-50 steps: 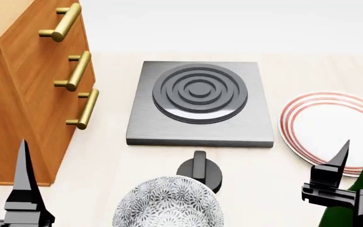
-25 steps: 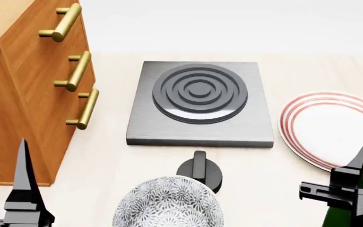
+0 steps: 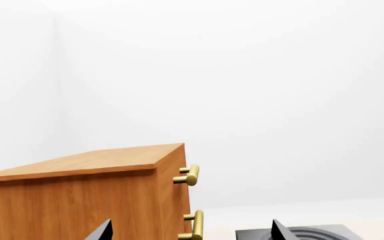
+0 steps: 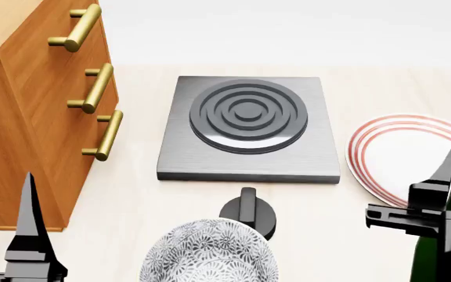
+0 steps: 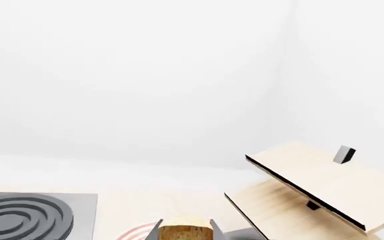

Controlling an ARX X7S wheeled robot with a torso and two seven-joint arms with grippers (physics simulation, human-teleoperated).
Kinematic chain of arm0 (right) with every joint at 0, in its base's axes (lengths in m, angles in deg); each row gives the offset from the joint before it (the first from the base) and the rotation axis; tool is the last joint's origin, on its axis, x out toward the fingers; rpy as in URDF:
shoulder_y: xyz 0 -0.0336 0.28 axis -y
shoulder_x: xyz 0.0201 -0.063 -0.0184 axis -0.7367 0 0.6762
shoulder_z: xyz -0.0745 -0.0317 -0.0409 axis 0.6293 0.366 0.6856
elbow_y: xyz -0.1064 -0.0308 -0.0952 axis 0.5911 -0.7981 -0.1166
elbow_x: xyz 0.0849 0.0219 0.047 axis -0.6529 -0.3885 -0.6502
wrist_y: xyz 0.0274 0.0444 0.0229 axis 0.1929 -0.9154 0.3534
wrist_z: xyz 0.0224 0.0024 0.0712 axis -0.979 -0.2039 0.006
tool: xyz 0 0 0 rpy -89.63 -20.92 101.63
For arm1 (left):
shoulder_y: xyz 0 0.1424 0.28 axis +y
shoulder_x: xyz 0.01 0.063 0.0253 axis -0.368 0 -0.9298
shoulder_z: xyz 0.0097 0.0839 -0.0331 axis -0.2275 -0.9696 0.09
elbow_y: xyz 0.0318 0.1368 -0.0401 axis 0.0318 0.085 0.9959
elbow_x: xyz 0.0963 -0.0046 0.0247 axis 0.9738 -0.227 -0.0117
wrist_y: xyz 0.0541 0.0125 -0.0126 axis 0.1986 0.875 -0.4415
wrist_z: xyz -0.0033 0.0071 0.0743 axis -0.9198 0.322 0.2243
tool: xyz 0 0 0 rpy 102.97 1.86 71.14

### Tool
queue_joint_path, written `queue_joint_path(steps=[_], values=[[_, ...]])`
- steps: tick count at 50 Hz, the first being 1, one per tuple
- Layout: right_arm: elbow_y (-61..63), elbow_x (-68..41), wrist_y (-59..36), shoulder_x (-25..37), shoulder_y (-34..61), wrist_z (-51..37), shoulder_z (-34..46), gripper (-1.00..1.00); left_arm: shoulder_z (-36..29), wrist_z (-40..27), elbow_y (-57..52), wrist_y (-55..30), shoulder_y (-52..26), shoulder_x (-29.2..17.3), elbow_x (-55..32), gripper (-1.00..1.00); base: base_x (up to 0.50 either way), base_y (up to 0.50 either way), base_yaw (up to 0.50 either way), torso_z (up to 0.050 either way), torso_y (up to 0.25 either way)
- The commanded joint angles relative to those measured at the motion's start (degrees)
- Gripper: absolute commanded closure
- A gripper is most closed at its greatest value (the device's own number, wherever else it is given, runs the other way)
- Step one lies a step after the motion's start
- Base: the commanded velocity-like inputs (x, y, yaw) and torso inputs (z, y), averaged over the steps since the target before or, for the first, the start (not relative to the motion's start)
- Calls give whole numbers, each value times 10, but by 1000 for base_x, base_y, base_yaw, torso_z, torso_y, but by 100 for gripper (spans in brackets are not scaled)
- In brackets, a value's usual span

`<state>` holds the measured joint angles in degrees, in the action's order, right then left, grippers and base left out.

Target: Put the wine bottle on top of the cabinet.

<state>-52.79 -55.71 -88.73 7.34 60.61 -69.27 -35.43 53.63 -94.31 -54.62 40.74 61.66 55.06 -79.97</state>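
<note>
Cabinet first: the big orange-brown wooden drawer cabinet [image 4: 22,135] with brass bar handles stands at the robot's far left, its lighter wooden top [image 3: 92,161] bare as far as I can see. Next, the square grey hob plate [image 4: 249,129] with dark concentric rings lies mid-counter, with a round white plate with red rim rings [image 4: 401,155] beside it on the right. A patterned grey-white bowl [image 4: 208,252] sits nearest the robot, a black knob [image 4: 248,212] just behind it.

The tall dark green glass wine bottle [image 4: 437,258] with its tan cork [image 5: 185,230] stands upright at the right edge, beside the plate. The right gripper [image 4: 445,211] is around its neck; whether the fingers are pressed onto the glass I cannot tell. The left gripper [image 3: 188,232] hangs idle by the cabinet, fingertips spread apart.

I'd judge the bottle heavy, rigid, smooth and breakable, top-heavy in a neck hold; gripping lower, at the shoulder or body, looks safer for the long carry across.
</note>
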Motion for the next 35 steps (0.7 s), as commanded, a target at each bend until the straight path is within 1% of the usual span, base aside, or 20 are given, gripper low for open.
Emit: queue_joint_path(steps=[1,15,22,31,35], values=[[55,6,-47,3,38,9,-3,100,4,18,3,9,-1,5,-3,-100,0,0,0,0,0],[51,4,-71,-9,103,9,50,100,2,15,5,12,-2,2,-6,-100,0,0,0,0,0],[25,25,-59,-8,120,18,111,100,-1,13,3,14,-1,2,-7,-100,0,0,0,0,0],[21,20,-83,-12,166,33,147,100,-1,12,5,15,-3,0,-12,-100,0,0,0,0,1],[1,0,-77,-27,184,51,144,100,-3,11,3,13,-4,-1,-12,-100,0,0,0,0,0]])
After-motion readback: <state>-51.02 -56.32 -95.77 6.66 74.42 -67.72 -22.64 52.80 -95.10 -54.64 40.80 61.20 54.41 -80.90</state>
